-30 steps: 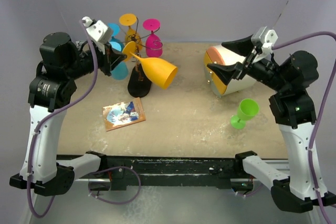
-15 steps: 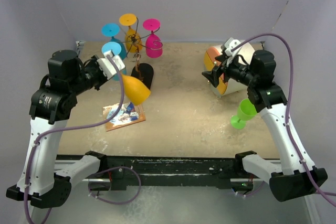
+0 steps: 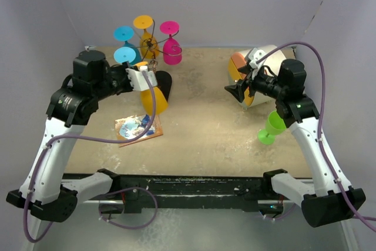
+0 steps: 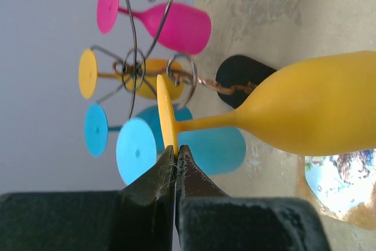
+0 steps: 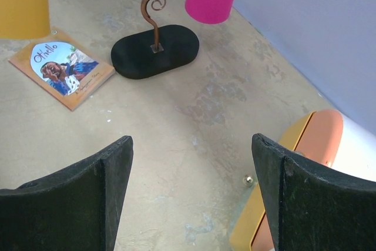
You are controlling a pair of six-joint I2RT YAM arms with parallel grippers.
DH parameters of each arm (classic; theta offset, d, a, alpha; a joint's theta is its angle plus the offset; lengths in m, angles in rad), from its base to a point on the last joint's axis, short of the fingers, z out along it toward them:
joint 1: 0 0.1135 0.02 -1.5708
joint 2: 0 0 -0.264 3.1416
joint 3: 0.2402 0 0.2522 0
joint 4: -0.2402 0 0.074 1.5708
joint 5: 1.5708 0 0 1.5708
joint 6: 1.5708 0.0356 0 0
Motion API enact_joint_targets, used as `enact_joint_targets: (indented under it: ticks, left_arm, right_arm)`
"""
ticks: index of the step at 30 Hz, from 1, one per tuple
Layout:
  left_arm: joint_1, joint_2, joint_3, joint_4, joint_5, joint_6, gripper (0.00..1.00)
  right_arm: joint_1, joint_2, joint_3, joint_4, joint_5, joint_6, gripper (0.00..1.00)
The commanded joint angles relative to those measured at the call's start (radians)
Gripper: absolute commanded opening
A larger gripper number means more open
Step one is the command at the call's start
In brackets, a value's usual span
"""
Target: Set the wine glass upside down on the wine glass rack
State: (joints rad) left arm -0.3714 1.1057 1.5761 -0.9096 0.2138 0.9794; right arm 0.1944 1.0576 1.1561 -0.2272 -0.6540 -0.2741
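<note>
My right gripper (image 5: pixel 191 145) stands apart, idle. My left gripper (image 4: pixel 176 158) is clamped on the foot disc of the yellow wine glass (image 4: pixel 305 119), its bowl hanging down just before the wine glass rack (image 4: pixel 136 69). I should line the stem up with a free spiral arm (image 4: pixel 181 70) and slide in slowly, clear of the pink glass (image 4: pixel 176 27) beyond.
</note>
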Motion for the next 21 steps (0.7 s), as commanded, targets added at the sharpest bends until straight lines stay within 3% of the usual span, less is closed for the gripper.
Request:
enact_joint_targets:
  ticks: [1, 11, 21]
  left_arm:
    - [-0.147, 0.046, 0.059, 0.109, -0.149, 0.040, 0.00]
    - [-0.286, 0.188, 0.114, 0.245, -0.320, 0.091, 0.00]
    - [-0.303, 0.274, 0.110, 0.329, -0.504, 0.104, 0.00]
  right_arm:
    - [-0.015, -0.003, 0.002, 0.035, -0.028, -0.011, 0.84]
    - [-0.056, -0.007, -0.004, 0.036, -0.054, -0.002, 0.84]
    - [-0.061, -0.010, -0.010, 0.035, -0.081, 0.000, 0.85]
